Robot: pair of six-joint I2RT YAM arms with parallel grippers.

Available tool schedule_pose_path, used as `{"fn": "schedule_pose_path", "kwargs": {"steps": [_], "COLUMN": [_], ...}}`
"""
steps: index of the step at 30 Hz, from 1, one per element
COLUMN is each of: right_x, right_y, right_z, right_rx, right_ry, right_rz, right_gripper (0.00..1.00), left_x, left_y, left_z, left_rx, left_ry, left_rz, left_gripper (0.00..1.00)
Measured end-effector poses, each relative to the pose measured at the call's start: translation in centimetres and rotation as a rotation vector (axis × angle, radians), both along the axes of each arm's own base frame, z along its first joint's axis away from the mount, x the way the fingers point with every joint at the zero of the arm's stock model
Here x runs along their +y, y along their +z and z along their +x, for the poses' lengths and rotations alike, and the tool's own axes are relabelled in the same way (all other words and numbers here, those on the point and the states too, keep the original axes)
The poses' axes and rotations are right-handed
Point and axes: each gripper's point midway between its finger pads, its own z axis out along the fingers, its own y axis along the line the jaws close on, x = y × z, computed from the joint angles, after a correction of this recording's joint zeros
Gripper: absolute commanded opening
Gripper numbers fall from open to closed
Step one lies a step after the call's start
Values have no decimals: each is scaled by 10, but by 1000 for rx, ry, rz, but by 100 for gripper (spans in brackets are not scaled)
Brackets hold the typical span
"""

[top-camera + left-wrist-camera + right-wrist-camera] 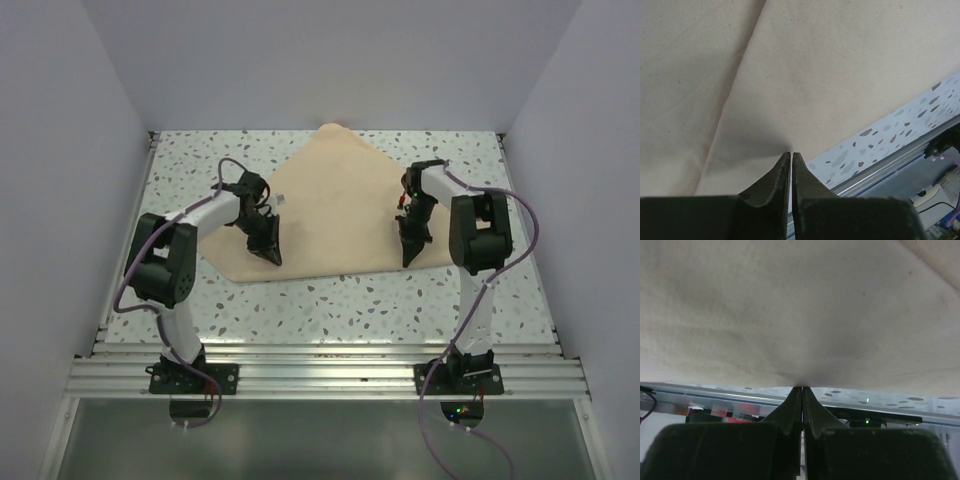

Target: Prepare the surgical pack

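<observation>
1. Speckled table fills the white-walled booth, and along its near side runs a metal rail on which both arm bases are bolted.
2. Just beyond the rail, the left gripper stands on the near edge of the wrap sheet, toward the left. Its jaws are almost together with only a thin slit, and the tips meet the edge, so it appears to pinch it.
3. At about the same depth, the right gripper is on the near edge of the sheet, toward the right. Its jaws are fully together and the cloth gathers into the tips, a little lifted from the table.
4. The near edge of the sheet runs left to right between the two claws, and the whole body of the sheet lies on the far side of them. Both arms are equally close to it.
5. I judge the coming move as carrying this edge toward the far side to fold. Nothing stands in the way on the cloth.
6. Farther off, the sheet narrows to a tip touching the back wall. Tray, instruments and gauze are not visible.
</observation>
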Motion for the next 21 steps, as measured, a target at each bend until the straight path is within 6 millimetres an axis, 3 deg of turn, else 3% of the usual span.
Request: {"fn": "schedule_pose_path", "kwargs": {"steps": [6,11,12,17,21], "right_x": [0,1,1,2,2], "right_y": [-9,-16,-17,-20,-19], "right_z": [3,10,11,14,13], "right_rx": [15,13,15,18,18], "right_ry": [1,0,0,1,2], "right_rz": [-8,-7,-8,-8,-9], "right_gripper": [0,0,0,0,0], "left_x": [3,5,6,9,6], "left_y": [-18,-27,-26,-16,13], "left_z": [-1,14,18,25,20], "left_rx": [41,20,9,-34,-100], "left_ry": [-7,-6,-5,1,5], "left_rz": [27,64,72,91,53], "left_gripper": [9,11,16,29,25]}}
